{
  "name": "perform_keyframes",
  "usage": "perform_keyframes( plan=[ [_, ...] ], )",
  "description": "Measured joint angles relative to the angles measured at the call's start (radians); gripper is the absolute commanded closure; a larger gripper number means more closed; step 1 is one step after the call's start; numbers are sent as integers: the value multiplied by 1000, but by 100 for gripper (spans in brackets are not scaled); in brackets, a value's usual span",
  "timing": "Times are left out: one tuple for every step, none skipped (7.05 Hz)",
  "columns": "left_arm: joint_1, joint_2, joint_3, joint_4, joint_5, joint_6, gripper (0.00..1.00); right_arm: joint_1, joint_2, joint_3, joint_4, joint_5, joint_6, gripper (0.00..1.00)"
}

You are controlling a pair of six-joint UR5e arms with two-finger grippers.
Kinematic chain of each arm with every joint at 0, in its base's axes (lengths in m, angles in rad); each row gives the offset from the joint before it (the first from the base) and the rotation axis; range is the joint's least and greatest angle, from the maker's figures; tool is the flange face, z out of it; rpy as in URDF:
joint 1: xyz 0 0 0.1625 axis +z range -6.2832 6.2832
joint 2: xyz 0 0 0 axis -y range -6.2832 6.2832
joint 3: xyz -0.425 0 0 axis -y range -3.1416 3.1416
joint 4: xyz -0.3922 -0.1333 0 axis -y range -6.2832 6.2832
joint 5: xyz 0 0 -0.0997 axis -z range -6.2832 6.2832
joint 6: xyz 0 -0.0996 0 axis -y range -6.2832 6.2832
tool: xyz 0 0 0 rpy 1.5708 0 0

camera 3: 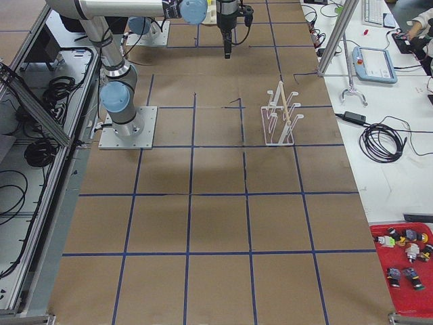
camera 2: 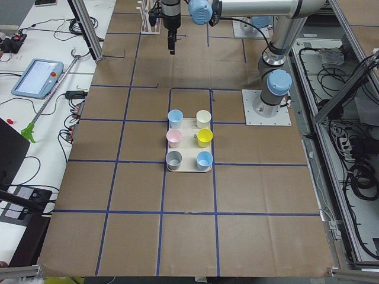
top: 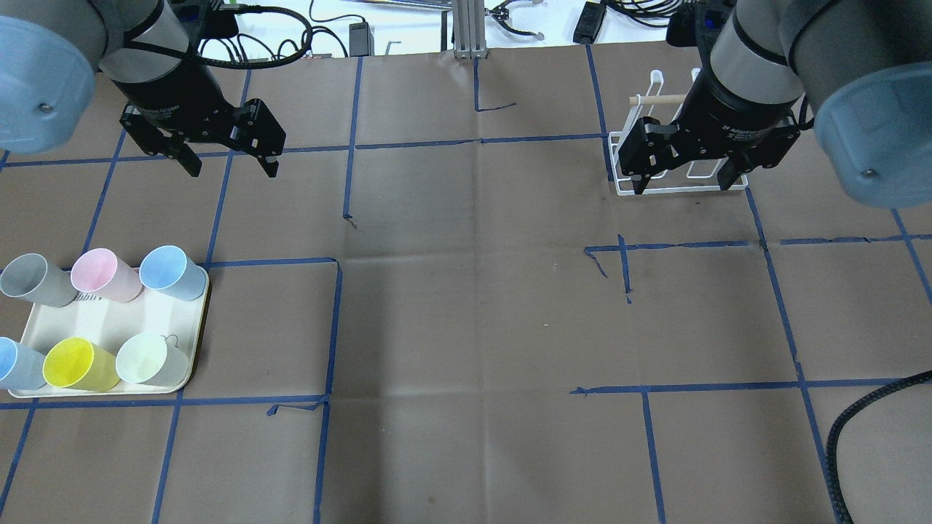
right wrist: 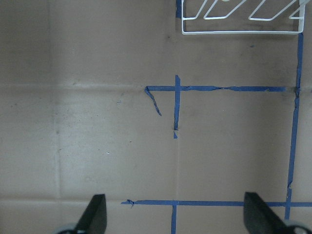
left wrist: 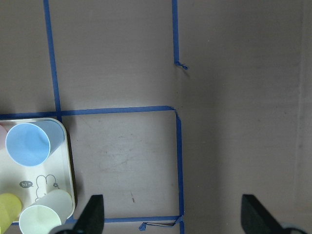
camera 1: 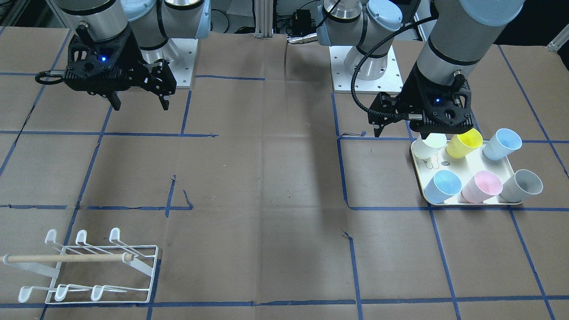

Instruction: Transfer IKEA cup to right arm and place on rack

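Several IKEA cups stand on a cream tray (top: 109, 320) at the table's left: grey (top: 33, 280), pink (top: 105, 275), blue (top: 171, 271), a second blue (top: 14, 364), yellow (top: 76, 364) and pale white (top: 149, 360). My left gripper (top: 229, 164) is open and empty, high above the table just beyond the tray. The left wrist view shows the blue cup (left wrist: 29, 144) and the white cup (left wrist: 46, 217). The white wire rack (camera 1: 89, 266) with its wooden dowel stands at the far right. My right gripper (top: 684, 178) is open and empty, hovering in front of the rack (top: 622, 156).
Brown paper with a blue tape grid (top: 335, 327) covers the table. The two arm bases (camera 1: 362, 66) are bolted at the robot's edge. A teach pendant (camera 3: 375, 64) and a red tray of small parts (camera 3: 406, 264) lie on the side bench.
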Motion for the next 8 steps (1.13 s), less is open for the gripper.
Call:
perform_keyframes(
  plan=[
    [33, 0, -4, 3, -2, 9, 1, -1, 0, 0, -1, 0, 0, 0],
    [88, 0, -10, 6, -5, 31, 3, -1, 0, 0, -2, 0, 0, 0],
    [145, -4, -14, 7, -4, 54, 3, -1, 0, 0, -2, -1, 0, 0],
    [202, -11, -19, 6, -1, 79, 3, -1, 0, 1, -2, 0, 0, 0],
    [263, -12, -33, 6, 1, 124, 3, -1, 0, 1, -2, 0, 0, 0],
    [317, -9, -61, 14, 2, 182, 3, -1, 0, 1, -2, 1, 0, 0],
    [352, -3, -99, 41, 3, 230, 3, -1, 1, 2, -2, 1, 0, 0],
    [366, -3, -145, 83, 2, 262, 3, -1, 1, 2, -3, 2, 0, 0]
  ],
)
